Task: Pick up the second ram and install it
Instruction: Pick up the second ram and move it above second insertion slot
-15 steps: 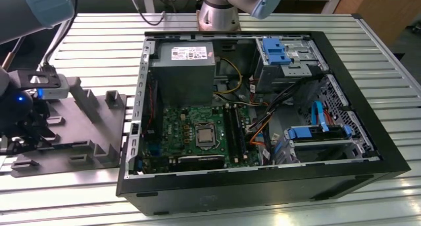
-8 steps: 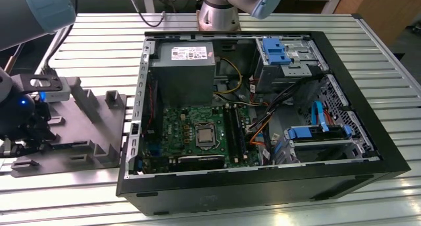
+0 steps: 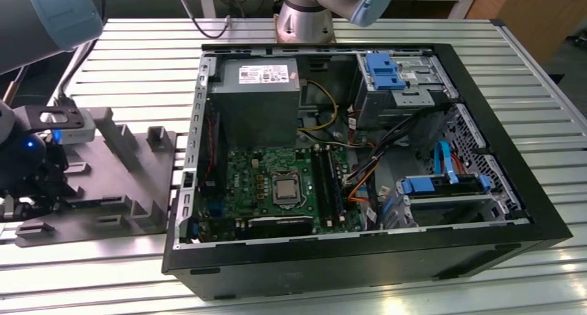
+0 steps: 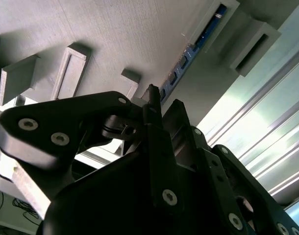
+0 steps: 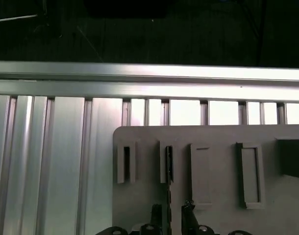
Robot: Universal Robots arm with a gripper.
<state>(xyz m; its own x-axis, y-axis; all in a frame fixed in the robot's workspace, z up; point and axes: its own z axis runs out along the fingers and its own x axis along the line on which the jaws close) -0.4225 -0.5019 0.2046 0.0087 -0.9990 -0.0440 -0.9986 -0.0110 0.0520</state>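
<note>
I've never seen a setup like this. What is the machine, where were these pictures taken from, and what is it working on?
It is one robot arm ending in a gripper. The exterior view comes from a camera off the arm: a slatted metal table carries an open computer case and, at the exterior view's left, a grey slotted tray. Both wrist views come from cameras on the arm. They show a RAM stick standing in one tray slot, with the gripper right at it.

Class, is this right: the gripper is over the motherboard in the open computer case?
Wrong. The gripper is over the grey holder tray, not the motherboard; the first wrist view shows it. The open computer case stands beside that tray.
</note>
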